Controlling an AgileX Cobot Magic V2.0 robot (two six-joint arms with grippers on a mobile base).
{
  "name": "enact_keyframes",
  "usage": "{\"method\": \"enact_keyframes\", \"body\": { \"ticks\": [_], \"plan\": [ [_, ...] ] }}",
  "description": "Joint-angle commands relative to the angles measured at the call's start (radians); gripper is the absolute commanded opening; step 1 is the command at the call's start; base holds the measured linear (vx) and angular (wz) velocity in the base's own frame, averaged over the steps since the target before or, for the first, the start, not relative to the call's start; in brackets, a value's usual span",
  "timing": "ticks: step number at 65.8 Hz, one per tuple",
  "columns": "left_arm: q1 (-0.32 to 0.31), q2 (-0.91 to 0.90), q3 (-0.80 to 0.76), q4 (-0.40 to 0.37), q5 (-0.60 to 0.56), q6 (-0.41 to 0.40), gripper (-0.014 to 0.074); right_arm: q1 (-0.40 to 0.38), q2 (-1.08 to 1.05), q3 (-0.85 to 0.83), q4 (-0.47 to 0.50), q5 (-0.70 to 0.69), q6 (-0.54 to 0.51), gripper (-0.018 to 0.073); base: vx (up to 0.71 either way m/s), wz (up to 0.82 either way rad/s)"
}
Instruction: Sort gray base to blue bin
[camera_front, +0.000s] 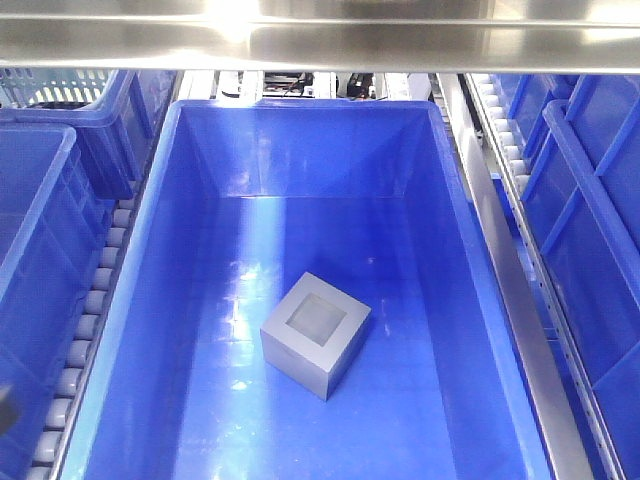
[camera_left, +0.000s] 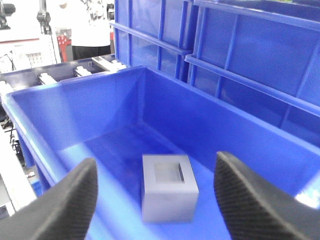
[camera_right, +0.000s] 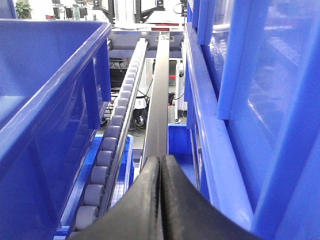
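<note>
The matte light-gray cube-like block with a shallow square recess (camera_front: 316, 334) lies on the floor of the large, deep bright-blue plastic tote (camera_front: 455, 230), near the middle and slightly toward the near side, recess facing up, touching no wall. In the left wrist view the left gripper (camera_left: 156, 200) points almost level, back from the block, with its 2 black textured fingers (camera_left: 67, 205) spread wide and nothing between them. Judging from this, the block is already delivered, and the sensible move is to lift the left arm straight up so neither finger brushes the block or the tote's rim.

The right gripper (camera_right: 160, 200) has its 2 fingers pressed together, holding nothing, and sits outside the tote over a gray roller track (camera_right: 111, 145) on the right.

Only a blurred bit of the left gripper shows at the lower left edge of the front view. The tote's near wall is cut off there, and the block's underside is hidden.
</note>
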Motion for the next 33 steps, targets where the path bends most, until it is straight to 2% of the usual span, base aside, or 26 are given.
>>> {"method": "enact_keyframes", "body": {
  "ticks": [1, 5, 10, 20, 33],
  "plan": [
    [-0.006, -0.011, 0.001, -0.002, -0.067, -0.003, 0.0425, -0.003, -0.012, 0.015, -0.006, -0.074, -0.006, -0.0009, 0.00, 0.00],
    [-0.006, -0.014, 0.015, -0.002, -0.076, -0.003, 0.0381, -0.003, -0.012, 0.015, -0.006, -0.074, -0.006, -0.0009, 0.00, 0.00],
    [-0.006, -0.014, 0.016, -0.002, -0.070, -0.003, 0.0281, -0.003, -0.012, 0.015, -0.006, -0.074, -0.006, -0.0009, 0.00, 0.00],
    [-0.006, -0.014, 0.016, -0.002, -0.068, -0.003, -0.0008, -0.003, -0.012, 0.015, -0.006, -0.074, -0.006, -0.0009, 0.00, 0.00],
    [-0.006, -0.014, 0.016, -0.004, -0.067, -0.003, -0.0007, -0.003, -0.012, 0.015, -0.006, -0.074, -0.006, -0.0009, 0.00, 0.00]
  ]
}}
